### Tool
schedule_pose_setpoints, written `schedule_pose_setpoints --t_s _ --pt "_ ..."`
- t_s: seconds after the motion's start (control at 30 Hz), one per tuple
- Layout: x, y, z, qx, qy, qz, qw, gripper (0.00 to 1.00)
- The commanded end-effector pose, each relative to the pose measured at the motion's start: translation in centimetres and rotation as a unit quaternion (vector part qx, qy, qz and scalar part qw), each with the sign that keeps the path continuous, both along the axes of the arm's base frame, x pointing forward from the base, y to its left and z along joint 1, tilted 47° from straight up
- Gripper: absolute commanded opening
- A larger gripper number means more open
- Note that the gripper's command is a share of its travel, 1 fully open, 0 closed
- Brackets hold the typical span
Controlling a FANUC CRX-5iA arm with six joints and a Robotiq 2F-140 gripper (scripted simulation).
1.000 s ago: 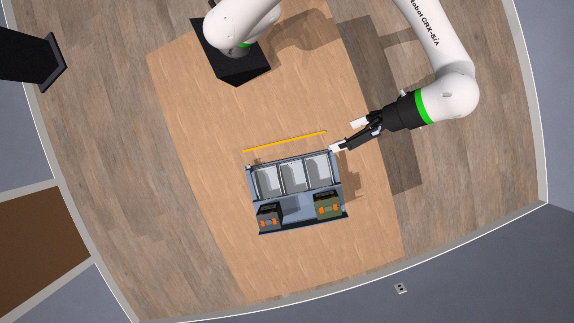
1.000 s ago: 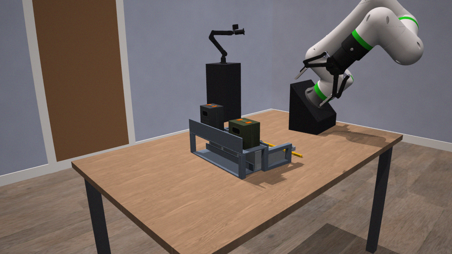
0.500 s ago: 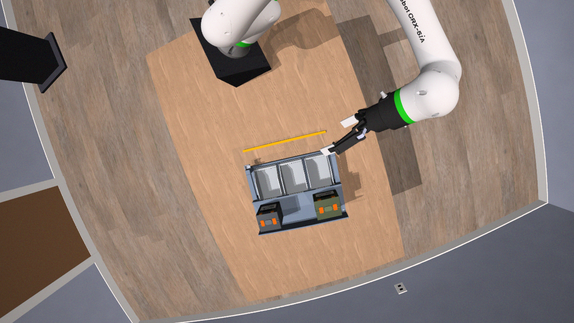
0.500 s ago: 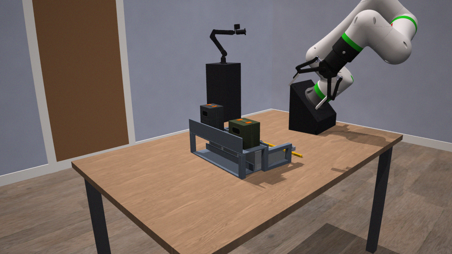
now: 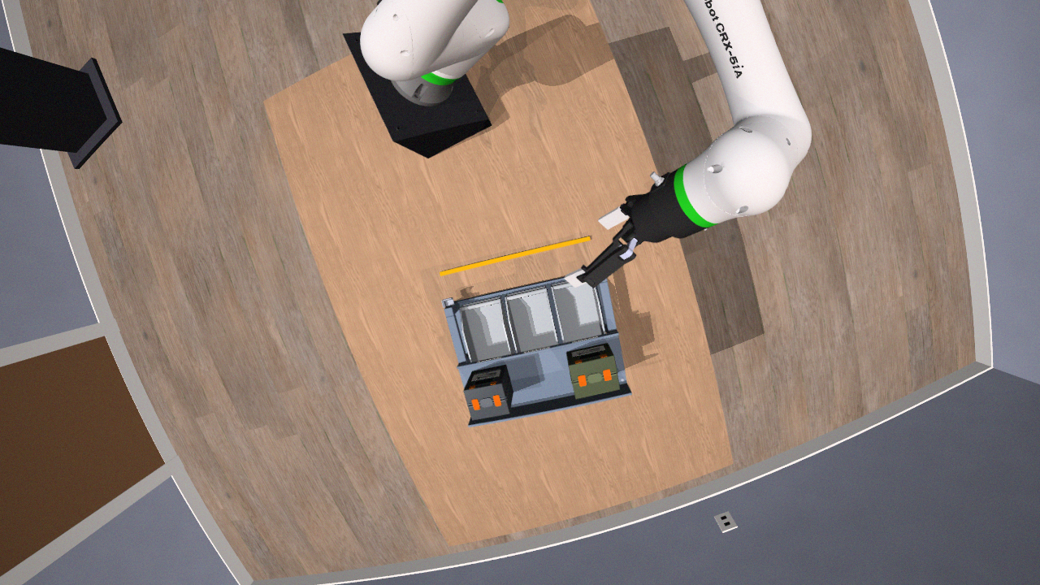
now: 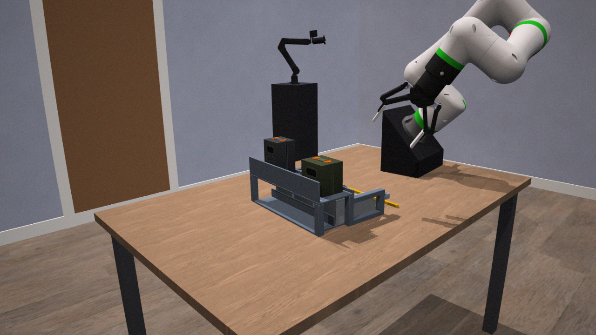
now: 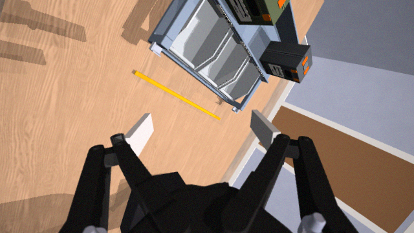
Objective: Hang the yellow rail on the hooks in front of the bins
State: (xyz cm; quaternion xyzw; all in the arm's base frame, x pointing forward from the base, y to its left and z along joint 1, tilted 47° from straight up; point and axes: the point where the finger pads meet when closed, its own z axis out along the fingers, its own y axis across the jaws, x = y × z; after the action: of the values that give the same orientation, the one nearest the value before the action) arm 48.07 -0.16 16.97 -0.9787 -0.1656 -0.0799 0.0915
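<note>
The yellow rail (image 5: 514, 256) was lying flat on the table (image 5: 348, 218), just in front of the grey rack (image 5: 457, 331) w/ the three bins (image 5: 532, 317), roughly parallel to the rack's front edge but not touching it. So not on the hooks, just on the wood. In the wrist view you could see a small light end plate (image 7: 155, 49) sticking out at one front corner of the rack and another (image 7: 235, 110) at the other corner, w/ the rail (image 7: 176, 95) near them but apart.

The gripper (image 5: 597, 247) was up in the air off the rail's end, near the rack's corner, well above the table in the exterior view (image 6: 397, 121). Jaws spread as wide as they go, nothing in them. The pale fingertips were pointing down toward the table at an angle.

Behind the bins there were two boxes on the rack, a dark one (image 5: 487, 392) and an olive green one (image 5: 593, 370), both w/ orange bits on top. The arm's black base (image 5: 465, 123) sat at the far end of the table.
</note>
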Motion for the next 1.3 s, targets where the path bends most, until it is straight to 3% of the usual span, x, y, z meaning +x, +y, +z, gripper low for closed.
schedule_pose_setpoints --t_s 0.0,0.03,0.43,0.6,1.0,1.17,1.27 --pt "-0.6 -0.1 -3.5 0.032 -0.029 0.059 0.997 1.0" --pt "-0.8 -0.1 -4.5 0.041 -0.036 0.075 0.996 1.0" --pt "-0.8 -0.1 -4.5 0.041 -0.036 0.075 0.996 1.0" --pt "-1.7 -0.1 -9.4 0.085 -0.075 0.154 0.982 1.0" --pt "-1.7 -0.1 -9.4 0.085 -0.075 0.154 0.982 1.0" --pt "-2.6 -0.2 -14.3 0.128 -0.113 0.232 0.958 1.0" --pt "-2.6 -0.2 -14.3 0.128 -0.113 0.232 0.958 1.0"
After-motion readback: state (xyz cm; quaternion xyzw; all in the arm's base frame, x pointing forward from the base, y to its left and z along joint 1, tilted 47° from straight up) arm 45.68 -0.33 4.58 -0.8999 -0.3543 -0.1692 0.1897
